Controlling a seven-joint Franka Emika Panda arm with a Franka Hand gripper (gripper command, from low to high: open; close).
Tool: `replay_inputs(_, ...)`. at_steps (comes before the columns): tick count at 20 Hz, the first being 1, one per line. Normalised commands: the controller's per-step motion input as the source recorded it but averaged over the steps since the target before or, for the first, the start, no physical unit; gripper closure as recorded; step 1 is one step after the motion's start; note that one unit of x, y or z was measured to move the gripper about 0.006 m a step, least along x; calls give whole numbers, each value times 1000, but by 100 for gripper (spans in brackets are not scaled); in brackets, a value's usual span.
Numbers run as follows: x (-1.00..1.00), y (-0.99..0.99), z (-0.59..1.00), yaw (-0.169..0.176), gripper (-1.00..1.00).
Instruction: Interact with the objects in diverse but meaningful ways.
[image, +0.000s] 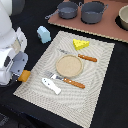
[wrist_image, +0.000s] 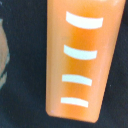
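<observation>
**Bread loaf at the mat's edge, under the arm**

The golden-brown scored bread loaf (wrist_image: 82, 57) fills the wrist view, its pale score marks plain against a dark counter (image: 107, 100). In the exterior view only its end (image: 24, 76) peeks out beside the white arm, just off the woven placemat (image: 100, 75). Whether the claw is apart or together cannot be told. On the mat lie the cheese wedge (image: 80, 44), a round plate (image: 68, 64) and the white fish-shaped piece (image: 51, 86); the blue block (image: 44, 34) stands nearby.
</observation>
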Motion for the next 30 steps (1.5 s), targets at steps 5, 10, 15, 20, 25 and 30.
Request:
replay_inputs(5, 30, -16, -217, 0, -100)
replay_inputs(10, 0, -61, -213, 0, 100)
replay_inputs(15, 0, -78, -216, 0, 100)
replay_inputs(20, 0, -91, -213, 0, 100)
replay_inputs(25, -14, -95, -106, 0, 100)
replay_inputs(30, -210, 53, 832, -18, 100)
